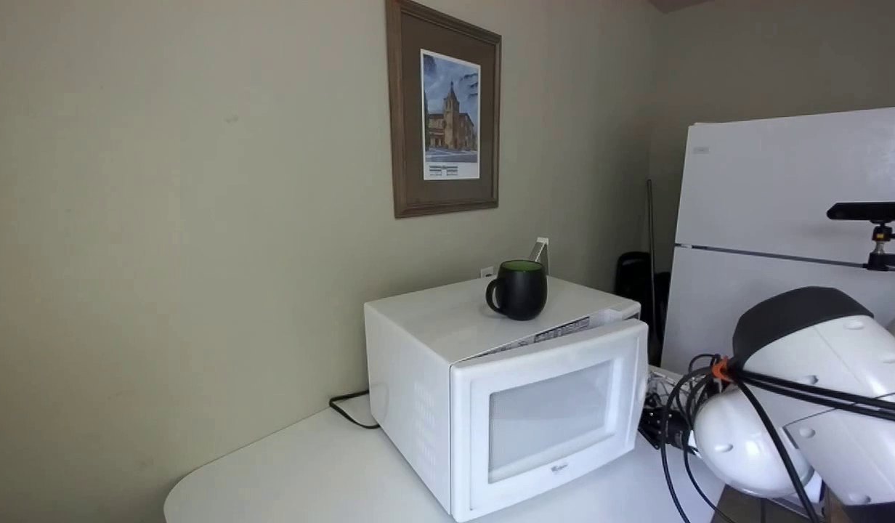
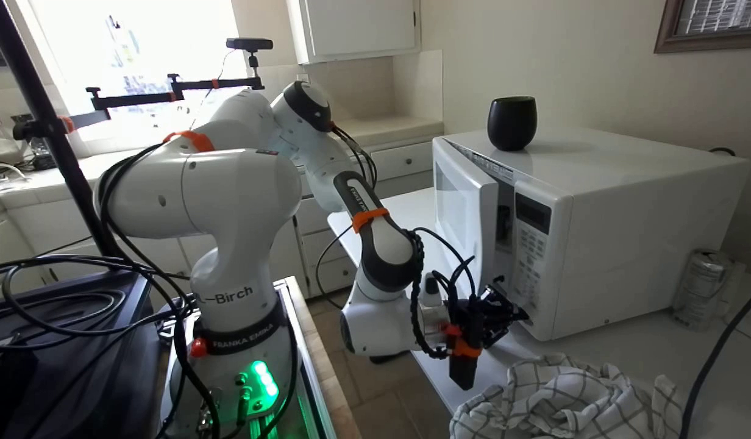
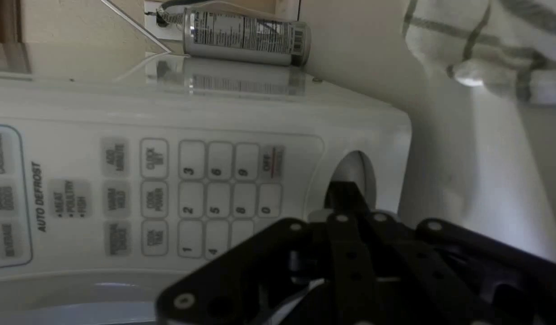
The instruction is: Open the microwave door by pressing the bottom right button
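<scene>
The white microwave (image 1: 411, 392) (image 2: 644, 238) stands on a white table. Its door (image 1: 553, 421) (image 2: 466, 213) is ajar in both exterior views, with a gap on the control-strip side. In the wrist view the control panel (image 3: 291, 122) appears turned sideways. The large oval button (image 3: 355, 167) lies at the panel's bottom corner, beyond the number keys. My gripper (image 3: 345, 194) is shut, with nothing seen between its fingers. Its dark fingertips overlap the button and hide part of it; I cannot tell whether they touch. The gripper also shows at the panel's lower end (image 2: 522, 314) in an exterior view.
A black mug (image 1: 519, 292) (image 2: 512, 124) stands on top of the microwave. A can (image 2: 701, 286) (image 3: 246, 38) is beside its side wall. A checked cloth (image 2: 564, 399) lies on the table near the gripper. A white refrigerator (image 1: 774, 181) stands behind.
</scene>
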